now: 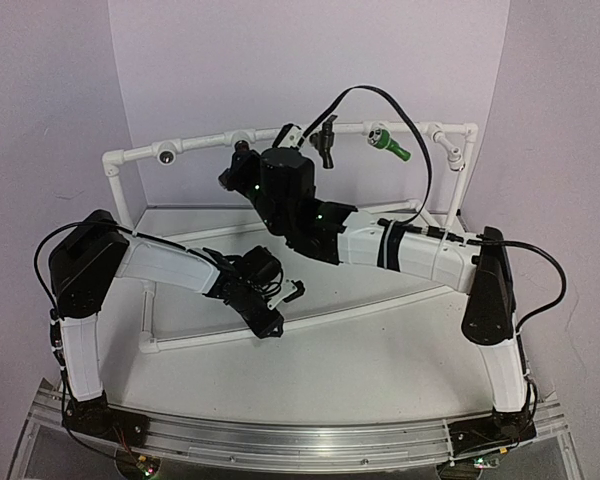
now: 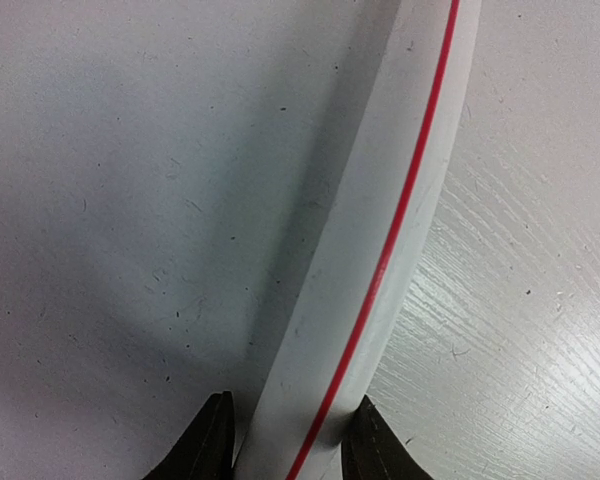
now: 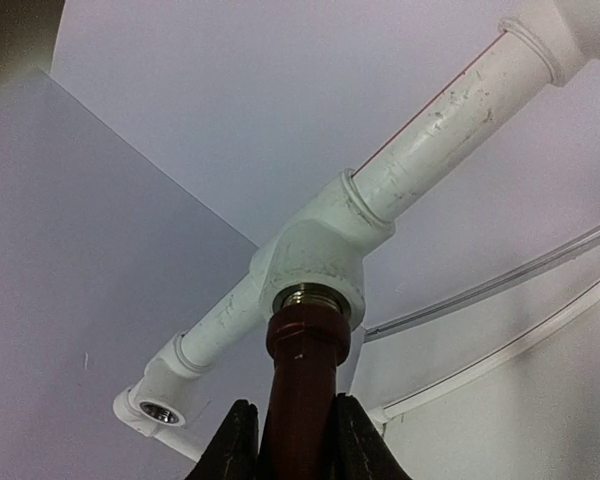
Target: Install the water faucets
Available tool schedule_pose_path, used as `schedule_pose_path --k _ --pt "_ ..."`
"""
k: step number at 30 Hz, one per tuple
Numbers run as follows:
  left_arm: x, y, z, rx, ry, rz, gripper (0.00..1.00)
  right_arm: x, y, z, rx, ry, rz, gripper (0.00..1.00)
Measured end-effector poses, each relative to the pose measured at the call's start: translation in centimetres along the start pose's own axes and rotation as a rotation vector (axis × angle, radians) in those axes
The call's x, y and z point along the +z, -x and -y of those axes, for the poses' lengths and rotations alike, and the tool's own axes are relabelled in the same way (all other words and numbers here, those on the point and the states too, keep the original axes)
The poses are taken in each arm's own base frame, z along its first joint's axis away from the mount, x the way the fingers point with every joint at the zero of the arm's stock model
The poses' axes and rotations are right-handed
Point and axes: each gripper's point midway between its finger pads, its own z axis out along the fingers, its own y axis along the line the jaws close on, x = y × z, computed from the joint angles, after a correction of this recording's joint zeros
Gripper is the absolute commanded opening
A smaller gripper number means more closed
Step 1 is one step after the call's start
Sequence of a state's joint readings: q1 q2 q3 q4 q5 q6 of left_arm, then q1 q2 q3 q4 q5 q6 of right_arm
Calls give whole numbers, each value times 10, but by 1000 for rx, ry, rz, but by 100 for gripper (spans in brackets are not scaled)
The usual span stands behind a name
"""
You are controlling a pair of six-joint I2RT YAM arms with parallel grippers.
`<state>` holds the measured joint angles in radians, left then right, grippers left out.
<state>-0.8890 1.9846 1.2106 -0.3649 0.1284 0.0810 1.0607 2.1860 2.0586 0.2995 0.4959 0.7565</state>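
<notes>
A reddish-brown water faucet (image 3: 305, 372) stands with its silvery threaded end in a tee socket (image 3: 315, 255) of the white pipe frame's top bar (image 1: 200, 145). My right gripper (image 3: 292, 442) is shut on its body; in the top view that gripper (image 1: 242, 163) sits under the bar and hides the faucet. A black faucet (image 1: 327, 140) and a green faucet (image 1: 388, 142) hang from sockets further right. My left gripper (image 2: 290, 445) is shut on the frame's low front pipe (image 2: 380, 250), the one with a red stripe, with one finger on each side. The top view shows this gripper (image 1: 272, 322) low on the table.
An empty socket (image 1: 165, 157) with a metal thread is at the bar's left end, and also shows in the right wrist view (image 3: 160, 410). A black cable (image 1: 380, 100) loops over the bar. Purple walls close in the back and sides. An aluminium rail (image 1: 280, 440) runs along the near edge.
</notes>
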Motion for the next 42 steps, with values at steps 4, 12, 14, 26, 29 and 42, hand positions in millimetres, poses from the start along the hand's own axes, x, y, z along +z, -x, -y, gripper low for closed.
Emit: schedule_pose_path --k 4,12,14,26,29,42 --pt "0 0 0 1 1 1 0 2 -1 -1 103 14 -4 0" --pt "1 1 -2 4 2 -2 0 5 -1 -1 303 46 -2 0" --pt "1 1 -3 5 3 -2 0 6 -2 0 338 51 1 0" --pt "1 1 -4 10 5 -3 0 6 -2 3 460 75 27 0" --pt "2 1 -4 11 5 -4 0 6 0 3 468 83 40 0" --pt "2 1 -5 11 8 -3 0 -3 -1 5 415 128 60 22"
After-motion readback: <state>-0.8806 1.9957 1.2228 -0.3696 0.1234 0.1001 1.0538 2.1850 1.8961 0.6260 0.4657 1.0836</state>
